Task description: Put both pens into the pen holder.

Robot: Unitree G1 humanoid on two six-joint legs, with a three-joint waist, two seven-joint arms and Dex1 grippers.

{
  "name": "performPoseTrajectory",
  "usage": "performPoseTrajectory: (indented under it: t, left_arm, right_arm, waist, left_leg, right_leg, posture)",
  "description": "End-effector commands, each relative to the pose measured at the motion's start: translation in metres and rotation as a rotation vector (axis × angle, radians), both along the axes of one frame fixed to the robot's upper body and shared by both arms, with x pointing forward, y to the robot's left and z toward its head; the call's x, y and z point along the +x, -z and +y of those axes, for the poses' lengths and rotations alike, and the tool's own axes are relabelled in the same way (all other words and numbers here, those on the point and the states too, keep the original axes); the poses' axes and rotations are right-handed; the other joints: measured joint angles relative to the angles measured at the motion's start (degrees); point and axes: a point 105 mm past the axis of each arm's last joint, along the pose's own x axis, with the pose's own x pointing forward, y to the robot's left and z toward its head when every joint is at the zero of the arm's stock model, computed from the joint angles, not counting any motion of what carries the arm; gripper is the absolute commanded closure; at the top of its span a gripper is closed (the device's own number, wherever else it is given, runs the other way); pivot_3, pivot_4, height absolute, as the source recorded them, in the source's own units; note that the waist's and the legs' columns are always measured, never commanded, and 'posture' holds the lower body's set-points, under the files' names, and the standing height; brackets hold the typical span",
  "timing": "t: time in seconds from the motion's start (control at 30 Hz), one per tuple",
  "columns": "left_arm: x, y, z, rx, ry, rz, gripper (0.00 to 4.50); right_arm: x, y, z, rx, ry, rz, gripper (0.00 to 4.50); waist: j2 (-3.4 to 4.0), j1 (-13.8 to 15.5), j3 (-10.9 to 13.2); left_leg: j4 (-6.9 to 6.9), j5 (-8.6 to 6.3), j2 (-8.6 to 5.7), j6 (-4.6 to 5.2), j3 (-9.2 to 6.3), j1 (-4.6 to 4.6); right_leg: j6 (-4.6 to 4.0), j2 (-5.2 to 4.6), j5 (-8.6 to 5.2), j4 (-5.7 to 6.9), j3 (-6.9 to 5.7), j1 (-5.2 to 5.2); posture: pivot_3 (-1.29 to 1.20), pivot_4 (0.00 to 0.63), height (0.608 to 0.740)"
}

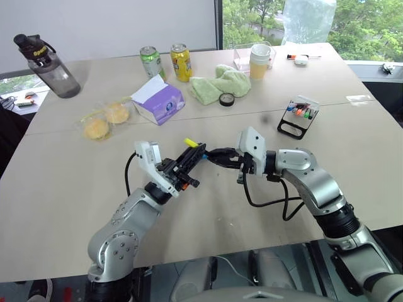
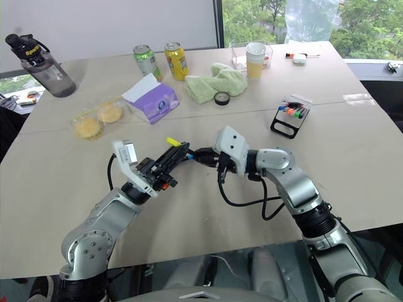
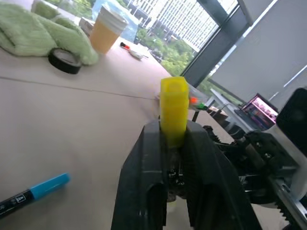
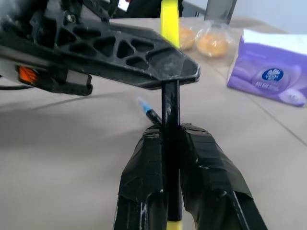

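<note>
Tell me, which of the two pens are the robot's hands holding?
The yellow-capped pen: both grippers are shut on it, above the table. The blue-capped pen lies loose on the table.

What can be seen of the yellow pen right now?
The yellow pen is a slim marker with a black barrel and yellow ends, seemingly plastic. It is held above the table, both grippers shut on it: the left gripper near the yellow cap, the right gripper on the barrel. In the head views its cap points up and away.
</note>
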Motion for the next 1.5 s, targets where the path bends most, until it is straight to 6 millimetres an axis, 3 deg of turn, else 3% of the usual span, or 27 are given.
performPoseTrajectory:
  t: [0.03, 0.13, 0.23, 0.5, 0.63, 0.73, 0.9, 1.07, 1.13, 1.17, 1.27, 1.33, 1.37, 1.4, 1.5]
  left_arm:
    - [-0.002, -0.002, -0.01, 0.09, 0.036, -0.039, 4.5]
    - [-0.002, -0.002, -0.012, 0.178, 0.071, -0.074, 4.5]
    - [-0.001, -0.002, -0.011, 0.279, 0.128, -0.112, 4.5]
    - [-0.001, -0.001, -0.015, 0.466, 0.345, -0.172, 4.5]
    - [0.003, -0.004, -0.019, 0.478, 0.39, -0.198, 4.5]
    - [0.003, -0.003, -0.021, 0.482, 0.406, -0.201, 4.5]
    - [0.004, 0.0, -0.023, 0.483, 0.409, -0.209, 4.5]
    - [0.009, 0.0, -0.023, 0.468, 0.374, -0.219, 4.5]
    - [0.008, -0.001, -0.022, 0.459, 0.368, -0.216, 3.52]
    - [0.011, -0.003, -0.021, 0.455, 0.34, -0.222, 3.31]
    - [0.012, -0.017, -0.017, 0.365, 0.291, -0.243, 1.97]
    - [0.005, -0.029, -0.015, 0.283, 0.297, -0.254, 1.97]
    - [0.002, -0.031, -0.013, 0.263, 0.291, -0.254, 1.97]
    - [0.001, -0.031, -0.01, 0.262, 0.277, -0.246, 1.97]
    - [-0.001, -0.021, -0.002, 0.318, 0.234, -0.215, 1.97]
  right_arm:
    - [-0.012, -0.02, 0.005, 0.03, -0.065, -0.053, 3.74]
    - [-0.013, -0.015, 0.001, -0.011, -0.064, -0.033, 2.74]
    - [-0.004, -0.004, -0.007, -0.136, -0.006, -0.017, 1.42]
    - [0.01, -0.005, -0.004, -0.319, 0.015, 0.128, 1.42]
    - [0.001, -0.002, -0.003, -0.393, -0.02, 0.196, 1.42]
    - [-0.003, -0.004, -0.002, -0.399, -0.022, 0.229, 2.29]
    - [-0.005, -0.008, -0.003, -0.373, -0.008, 0.267, 4.48]
    - [-0.006, -0.011, -0.001, -0.344, -0.006, 0.272, 4.48]
    - [-0.005, -0.013, 0.002, -0.327, -0.007, 0.225, 4.5]
    - [-0.004, -0.013, 0.002, -0.322, -0.001, 0.21, 4.5]
    - [0.002, -0.014, -0.001, -0.296, 0.042, 0.178, 4.5]
    - [0.011, -0.02, -0.005, -0.248, 0.094, 0.114, 4.5]
    - [0.021, -0.029, -0.011, -0.197, 0.143, 0.003, 4.5]
    - [0.029, -0.037, -0.018, -0.158, 0.178, -0.111, 4.5]
    - [0.048, -0.056, -0.049, -0.052, 0.344, -0.237, 4.5]
  waist:
    - [0.0, 0.02, 0.0]
    - [0.0, -0.04, 0.0]
    - [0.01, 0.03, 0.0]
    - [0.03, -0.1, 0.02]
    - [0.03, 0.0, 0.02]
    - [0.03, -0.02, 0.02]
    - [0.03, -0.01, 0.02]
    - [0.03, -0.01, 0.02]
    - [0.03, -0.02, 0.02]
    - [0.03, -0.1, 0.02]
    - [0.03, -0.11, 0.02]
    - [0.03, -0.09, 0.02]
    - [0.02, -0.09, 0.02]
    - [0.03, -0.08, 0.02]
    - [0.03, -0.02, 0.02]
  left_leg:
    - [0.0, 0.0, 0.0, 0.0, -0.01, 0.0]
    - [0.0, 0.0, 0.0, 0.0, 0.0, 0.0]
    - [0.0, 0.0, 0.0, 0.0, -0.03, -0.02]
    - [-0.04, 0.01, 0.0, -0.01, -0.05, -0.04]
    - [0.06, 0.01, -0.04, -0.01, -0.17, -0.38]
    - [0.29, 0.01, -0.06, -0.01, -0.36, -0.67]
    - [0.34, 0.01, -0.07, -0.01, -0.36, -0.66]
    - [0.39, 0.01, -0.08, -0.01, -0.37, -0.66]
    - [0.39, 0.01, -0.08, -0.01, -0.37, -0.67]
    - [0.39, 0.01, -0.08, -0.01, -0.38, -0.67]
    - [0.39, 0.01, -0.08, -0.01, -0.37, -0.67]
    - [0.4, 0.01, -0.08, -0.01, -0.38, -0.68]
    - [0.41, 0.01, -0.08, -0.01, -0.38, -0.69]
    - [0.41, 0.01, -0.08, -0.01, -0.38, -0.71]
    - [0.41, 0.01, -0.09, -0.01, -0.34, -0.68]
  right_leg:
    - [0.0, 0.0, 0.0, 0.0, 0.0, 0.0]
    - [0.0, 0.0, 0.0, 0.0, 0.01, 0.0]
    - [0.0, 0.0, 0.0, 0.0, -0.03, -0.01]
    - [-0.02, -0.01, 0.01, -0.03, -0.04, -0.04]
    - [-0.02, -0.06, 0.01, -0.09, -0.15, -0.24]
    - [-0.02, -0.09, 0.02, -0.08, -0.21, -0.37]
    - [-0.02, -0.1, 0.02, -0.03, -0.2, -0.37]
    - [-0.02, -0.1, 0.02, -0.01, -0.2, -0.35]
    - [-0.02, -0.09, 0.02, -0.01, -0.2, -0.35]
    - [-0.02, -0.09, 0.02, -0.01, -0.2, -0.36]
    - [-0.02, -0.09, 0.02, 0.01, -0.21, -0.37]
    - [-0.01, -0.09, 0.02, 0.0, -0.2, -0.37]
    - [-0.01, -0.1, 0.02, 0.01, -0.2, -0.37]
    - [-0.01, -0.1, 0.03, 0.0, -0.2, -0.39]
    - [-0.01, -0.09, 0.03, 0.02, -0.21, -0.38]
  posture:
    - [0.0, 0.15, 0.74]
    - [0.0, 0.15, 0.74]
    - [0.0, 0.15, 0.74]
    - [0.0, 0.15, 0.74]
    - [0.0, 0.15, 0.74]
    - [0.0, 0.15, 0.74]
    - [0.0, 0.15, 0.74]
    - [0.0, 0.15, 0.74]
    - [0.0, 0.15, 0.74]
    - [0.0, 0.15, 0.74]
    - [0.0, 0.15, 0.74]
    - [0.0, 0.15, 0.74]
    - [0.0, 0.15, 0.74]
    - [0.0, 0.15, 0.74]
    - [0.0, 0.15, 0.74]
